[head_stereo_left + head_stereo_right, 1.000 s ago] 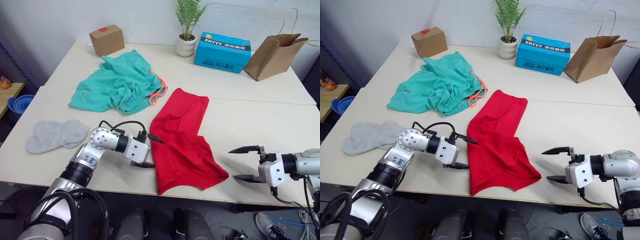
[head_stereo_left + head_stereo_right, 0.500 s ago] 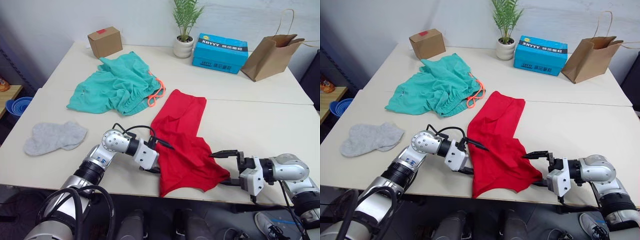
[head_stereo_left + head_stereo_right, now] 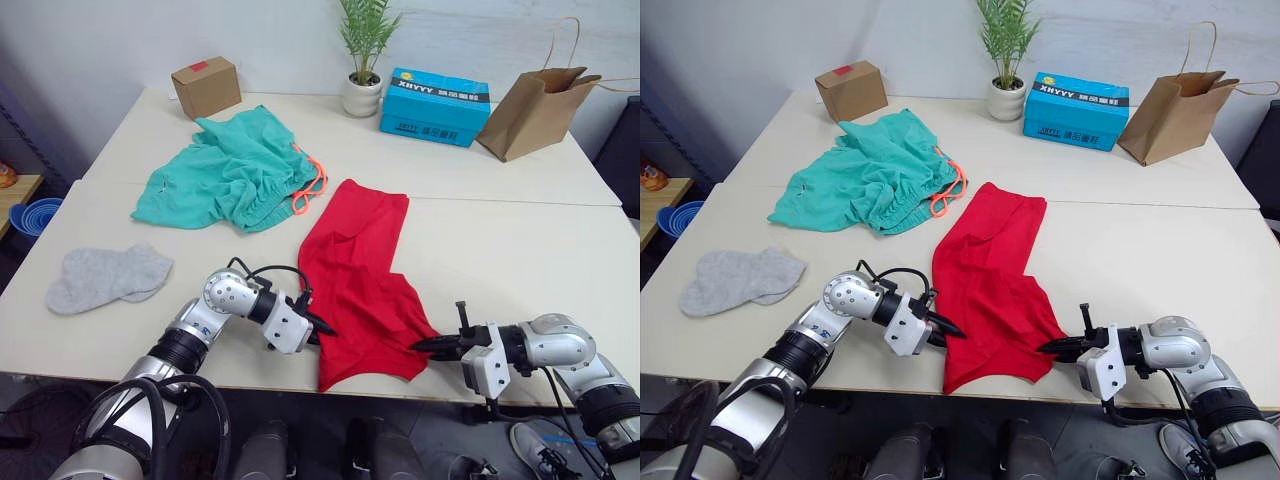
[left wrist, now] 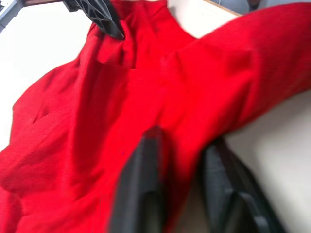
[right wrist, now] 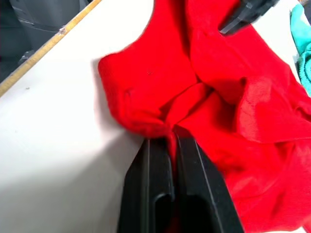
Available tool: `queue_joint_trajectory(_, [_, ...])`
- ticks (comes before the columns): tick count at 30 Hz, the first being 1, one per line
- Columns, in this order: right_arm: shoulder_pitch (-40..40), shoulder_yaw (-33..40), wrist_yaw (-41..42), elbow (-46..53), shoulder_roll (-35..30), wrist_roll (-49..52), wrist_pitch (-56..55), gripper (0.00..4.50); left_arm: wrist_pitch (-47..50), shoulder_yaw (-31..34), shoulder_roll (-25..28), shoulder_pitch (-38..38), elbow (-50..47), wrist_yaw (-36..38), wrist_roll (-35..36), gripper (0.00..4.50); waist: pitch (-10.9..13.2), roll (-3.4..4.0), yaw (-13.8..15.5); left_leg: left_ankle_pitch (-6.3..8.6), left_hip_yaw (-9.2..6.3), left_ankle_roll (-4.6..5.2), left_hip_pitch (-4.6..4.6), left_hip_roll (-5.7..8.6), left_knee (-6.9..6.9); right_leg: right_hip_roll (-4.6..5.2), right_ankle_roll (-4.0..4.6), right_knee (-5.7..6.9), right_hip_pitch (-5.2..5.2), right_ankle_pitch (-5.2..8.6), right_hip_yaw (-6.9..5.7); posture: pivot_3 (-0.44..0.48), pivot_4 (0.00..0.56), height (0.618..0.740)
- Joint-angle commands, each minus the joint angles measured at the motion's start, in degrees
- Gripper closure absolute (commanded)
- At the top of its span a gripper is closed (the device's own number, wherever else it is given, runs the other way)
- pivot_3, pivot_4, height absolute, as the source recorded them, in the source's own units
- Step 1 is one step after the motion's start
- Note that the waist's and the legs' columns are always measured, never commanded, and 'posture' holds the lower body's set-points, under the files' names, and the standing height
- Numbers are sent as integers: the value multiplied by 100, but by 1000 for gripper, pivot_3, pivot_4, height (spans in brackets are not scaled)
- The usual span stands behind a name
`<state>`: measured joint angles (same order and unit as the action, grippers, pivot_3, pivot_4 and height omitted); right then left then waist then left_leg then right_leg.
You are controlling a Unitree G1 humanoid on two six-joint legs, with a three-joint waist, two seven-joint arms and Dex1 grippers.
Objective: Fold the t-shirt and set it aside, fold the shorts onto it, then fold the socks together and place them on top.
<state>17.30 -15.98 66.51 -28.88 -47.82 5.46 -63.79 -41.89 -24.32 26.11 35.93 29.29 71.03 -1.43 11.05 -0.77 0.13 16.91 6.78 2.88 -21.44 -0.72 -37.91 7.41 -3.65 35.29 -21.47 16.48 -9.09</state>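
Both arms are silver-grey metal with rounded joints and black ribbed sleeves higher up. Looping black cables run to white wrist blocks, which carry slim black fingers.

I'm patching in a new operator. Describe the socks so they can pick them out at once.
Start at the white table and go to its near corner on the robot's left. The socks lie there in a flat overlapping pair, nearer the robot than the shorts. They are the smallest garment and the only light grey one.
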Motion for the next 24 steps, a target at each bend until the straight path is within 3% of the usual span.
queue_joint_trajectory(1, [-341, -118, 145, 1272, -335, 685, 1016, 4500, 262, 6, 161, -396, -146, 197, 278, 4492, 3, 29, 0, 1, 0, 0, -1, 0, 0, 0, 0, 0, -1, 0, 0, 0, 150, 740])
queue_joint_trajectory(8, [-1111, 125, 160, 4001, -1088, 1748, 3411, 4500, 960, 620, 680, -996, -1015, 561, 1392, 4492, 36, 73, -14, -4, 0, 2, -4, -8, 29, -9, 5, 6, -25, 30, -2, 0, 150, 740])
queue_joint_trajectory(17, [-2345, 863, 345, 5506, -2011, 2255, 5076, 4500, 1863, 1264, 1633, -2104, -2632, 820, 2301, 4492, 47, 76, 127, 34, -6, -3, -19, -6, 28, -4, -3, -37, -18, 28, -1, 0, 150, 740])
queue_joint_trajectory(24, [-2927, 1266, 531, 6182, -2272, 2752, 6258, 4500, 2610, 1329, 2099, -2745, -3755, 1041, 2657, 4492, 48, 76, 129, 37, -7, -6, -23, -5, 63, -8, -9, -73, -22, 32, -4, 0, 150, 740])
